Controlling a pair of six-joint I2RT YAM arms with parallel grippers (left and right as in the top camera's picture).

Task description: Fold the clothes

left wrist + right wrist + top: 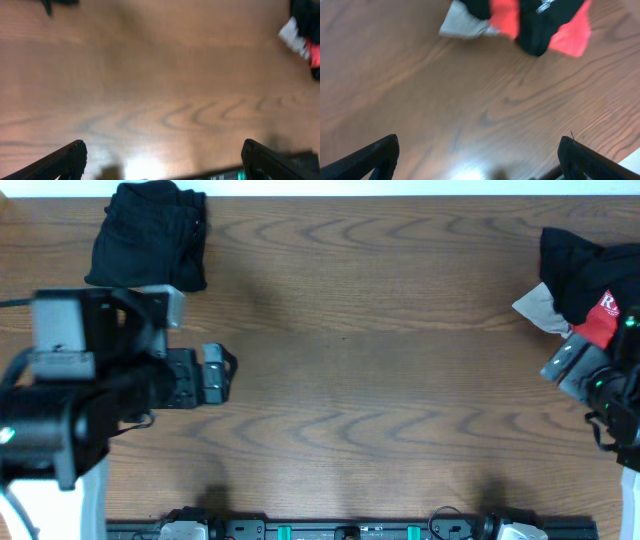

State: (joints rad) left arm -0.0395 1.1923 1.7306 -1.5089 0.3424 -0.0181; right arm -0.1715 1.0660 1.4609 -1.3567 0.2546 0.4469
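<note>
Where the left fingers stand: spread wide apart over bare wood, with nothing between them.
Left gripper: hangs over the left part of the table and points toward its middle.
Right fingers: also spread wide over bare tabletop, gripping nothing.
Right gripper: at the table's right edge, near the heap there; it does not touch the heap.
Clothes: an all-black bundle, loosely squared, at the far left corner of the table, beyond the left arm and clear of its fingers.
Black-and-red garment: crumpled at the far right, with white lettering on the red.
Pale grey cloth: pokes out from under that garment's edge, on the side toward the table's middle.
</note>
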